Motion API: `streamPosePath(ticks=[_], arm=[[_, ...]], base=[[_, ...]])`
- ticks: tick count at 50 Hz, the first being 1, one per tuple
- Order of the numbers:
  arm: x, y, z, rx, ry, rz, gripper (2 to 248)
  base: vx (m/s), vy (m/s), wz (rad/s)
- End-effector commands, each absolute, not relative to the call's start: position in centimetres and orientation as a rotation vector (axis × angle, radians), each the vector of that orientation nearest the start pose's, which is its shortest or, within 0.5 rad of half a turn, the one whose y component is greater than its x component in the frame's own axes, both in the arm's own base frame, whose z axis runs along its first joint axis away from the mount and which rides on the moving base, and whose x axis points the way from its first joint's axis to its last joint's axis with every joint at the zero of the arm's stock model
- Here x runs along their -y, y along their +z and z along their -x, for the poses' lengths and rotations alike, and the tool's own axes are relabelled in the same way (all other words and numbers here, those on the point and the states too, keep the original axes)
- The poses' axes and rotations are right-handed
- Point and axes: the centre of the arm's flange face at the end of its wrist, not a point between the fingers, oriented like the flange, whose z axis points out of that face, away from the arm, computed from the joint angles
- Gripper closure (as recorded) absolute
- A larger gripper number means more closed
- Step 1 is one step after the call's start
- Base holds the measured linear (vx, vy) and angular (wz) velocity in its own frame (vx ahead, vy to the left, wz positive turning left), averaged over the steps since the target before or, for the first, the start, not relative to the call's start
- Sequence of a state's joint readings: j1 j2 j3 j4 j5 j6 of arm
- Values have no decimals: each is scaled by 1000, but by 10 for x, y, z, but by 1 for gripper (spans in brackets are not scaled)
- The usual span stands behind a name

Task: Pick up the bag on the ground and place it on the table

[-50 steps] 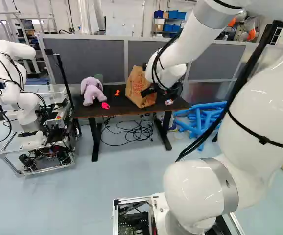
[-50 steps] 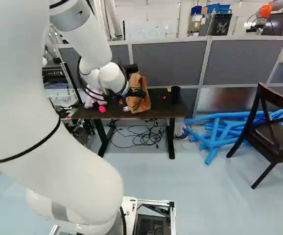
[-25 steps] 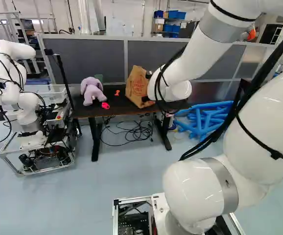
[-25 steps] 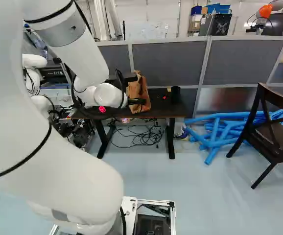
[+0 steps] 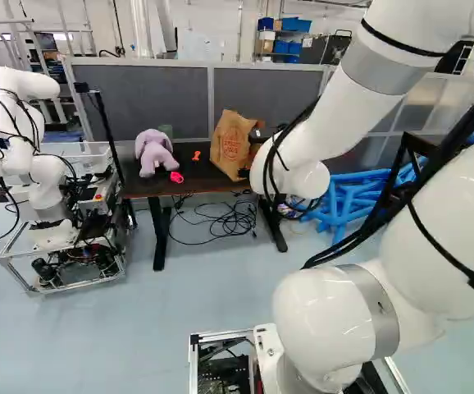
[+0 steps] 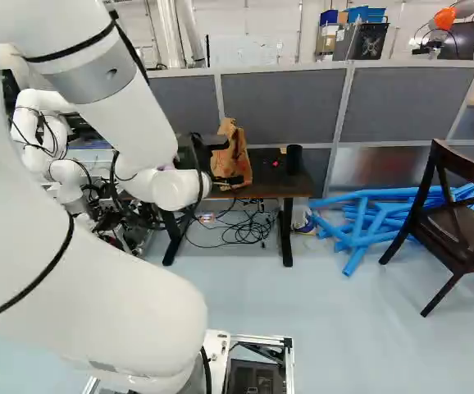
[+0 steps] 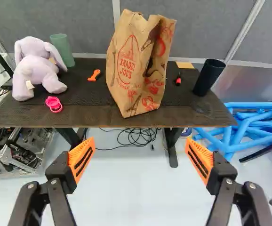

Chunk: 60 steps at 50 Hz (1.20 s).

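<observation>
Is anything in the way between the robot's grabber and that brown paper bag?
Nothing visible stands between the black, orange-padded gripper, its jaws open, and the brown paper bag with red print, which already stands on the dark, flat-topped table.

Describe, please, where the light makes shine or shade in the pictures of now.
Left base view: small bright glints on the arm's white shell; right base view: a soft pale sheen on the glossy lower panel behind the blue tubes; wrist view: dark shade in the folds of the paper bag, bright floor between the fingers of the open gripper.
</observation>
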<state>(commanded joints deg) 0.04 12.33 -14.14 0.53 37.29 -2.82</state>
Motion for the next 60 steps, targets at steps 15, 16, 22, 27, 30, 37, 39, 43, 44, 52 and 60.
streamPosePath(ticks=[15,16,22,27,30,37,39,43,44,52,60], arm=[[0,380,-301,30,-1738,2636,3],[0,379,-299,29,-1742,2633,3],[0,376,-292,22,-1762,2616,3],[0,374,-287,17,-1777,2603,3],[0,372,-285,14,-1784,2595,3],[0,370,-279,8,-1800,2581,3],[0,369,-278,7,-1803,2578,3],[0,368,-276,5,-1810,2571,3],[0,368,-275,4,-1811,2570,3],[0,366,-272,1,-1820,2562,3],[0,366,-270,0,-1824,2558,3]], base=[[0,0,0],[0,0,0],[0,0,0],[0,0,0],[0,0,0],[0,0,0],[0,0,0],[0,0,0],[0,0,0],[0,0,0],[0,0,0]])
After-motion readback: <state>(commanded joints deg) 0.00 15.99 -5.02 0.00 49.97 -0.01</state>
